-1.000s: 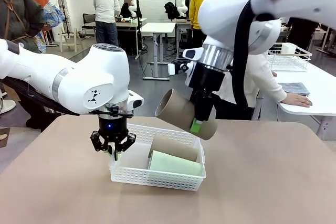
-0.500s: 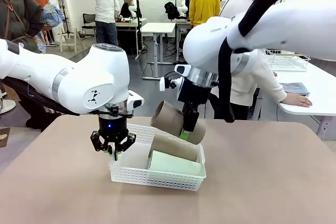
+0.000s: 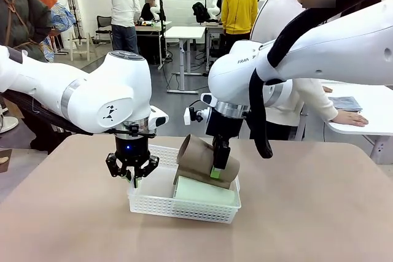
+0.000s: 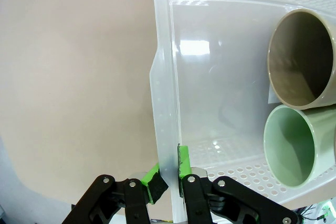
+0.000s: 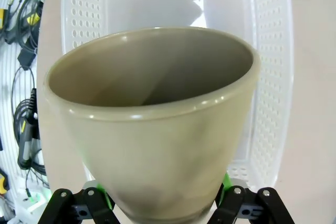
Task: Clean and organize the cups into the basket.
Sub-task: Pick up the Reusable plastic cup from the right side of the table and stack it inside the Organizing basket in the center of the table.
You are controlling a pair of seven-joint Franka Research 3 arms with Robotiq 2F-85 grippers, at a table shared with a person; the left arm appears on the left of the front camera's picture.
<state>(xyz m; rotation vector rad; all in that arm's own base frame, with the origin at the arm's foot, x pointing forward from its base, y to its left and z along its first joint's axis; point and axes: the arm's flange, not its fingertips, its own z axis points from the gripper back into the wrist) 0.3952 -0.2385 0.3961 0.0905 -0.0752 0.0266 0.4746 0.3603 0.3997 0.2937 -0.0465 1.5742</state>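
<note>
The white lattice basket (image 3: 153, 204) lies mid-table. My left gripper (image 3: 132, 176) is shut on its left wall; in the left wrist view the green pads (image 4: 156, 182) pinch that wall (image 4: 164, 103). Inside lie a mint green cup (image 3: 206, 192) and a tan cup (image 4: 302, 59) on their sides, mouths toward the left gripper, with the mint cup (image 4: 296, 145) beside the tan one. My right gripper (image 3: 217, 165) is shut on another tan cup (image 3: 199, 156), held tilted just above the cups in the basket. In the right wrist view that cup (image 5: 152, 119) hangs over the basket's open floor (image 5: 157, 3).
A person (image 3: 288, 84) stands at the table's far side, one hand (image 3: 347, 116) on a neighbouring white table. The left half of the basket floor (image 4: 220, 87) is bare. The tan tabletop (image 3: 307, 213) spreads around the basket.
My right arm has carried the tan cup down and to the left, from above the basket's far right corner to just over the cups inside. The left gripper has stayed put.
</note>
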